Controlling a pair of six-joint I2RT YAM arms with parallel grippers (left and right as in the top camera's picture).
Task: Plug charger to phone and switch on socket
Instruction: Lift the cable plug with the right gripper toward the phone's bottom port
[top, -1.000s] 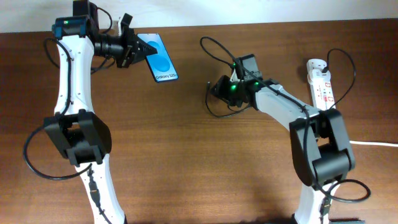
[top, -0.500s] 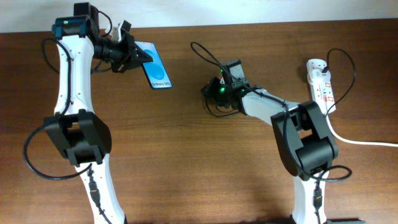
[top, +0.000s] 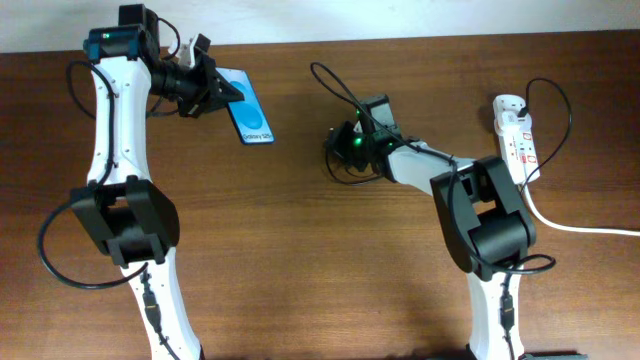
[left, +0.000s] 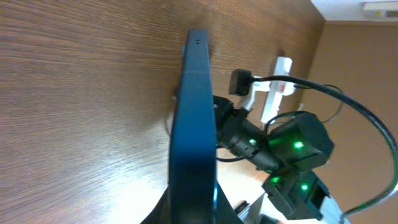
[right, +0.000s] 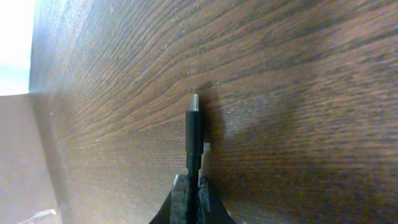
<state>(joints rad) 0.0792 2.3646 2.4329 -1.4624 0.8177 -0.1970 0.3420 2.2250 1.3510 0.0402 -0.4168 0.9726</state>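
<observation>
The left gripper (top: 212, 88) clamps the phone (top: 252, 115) at the far left. The right gripper (right: 193, 190) pinches the charger (right: 194, 134) in the middle, well apart. The phone isn't plugged in yet, and the socket (top: 518, 135), far right, is untouched.

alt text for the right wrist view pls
A thin black charger plug with a small silver tip points straight up from the right arm's jaws, which are shut on it at bottom centre. Behind it is the dark brown wood-grain table, with a bright pale patch at the top left.
</observation>
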